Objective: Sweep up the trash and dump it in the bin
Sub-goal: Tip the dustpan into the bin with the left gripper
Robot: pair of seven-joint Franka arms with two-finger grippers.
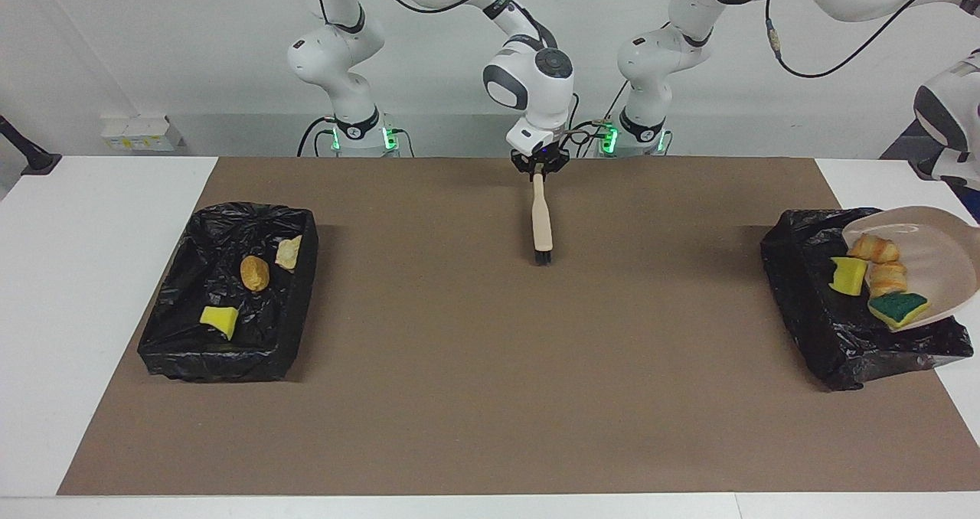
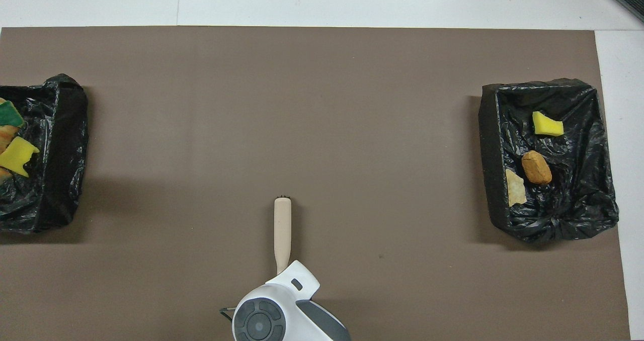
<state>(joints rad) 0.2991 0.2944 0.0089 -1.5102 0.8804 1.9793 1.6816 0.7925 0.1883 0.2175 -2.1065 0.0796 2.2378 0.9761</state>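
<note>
Trash (image 1: pixel 880 282), spongy and bready lumps, tumbles off smooth tilted dustpan (image 1: pixel 938 255) over crinkled bin (image 1: pixel 827 328).

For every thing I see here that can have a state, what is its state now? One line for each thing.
Dustpan: raised and tilted over the bin at the left arm's end, four scraps falling off it.
Bin at the left arm's end: open, black bag inside.
Bin at the right arm's end: open, three scraps inside.
Brush: hanging bristles down over the brown mat.
Right gripper: shut on the brush.
Left gripper: out of view.
</note>
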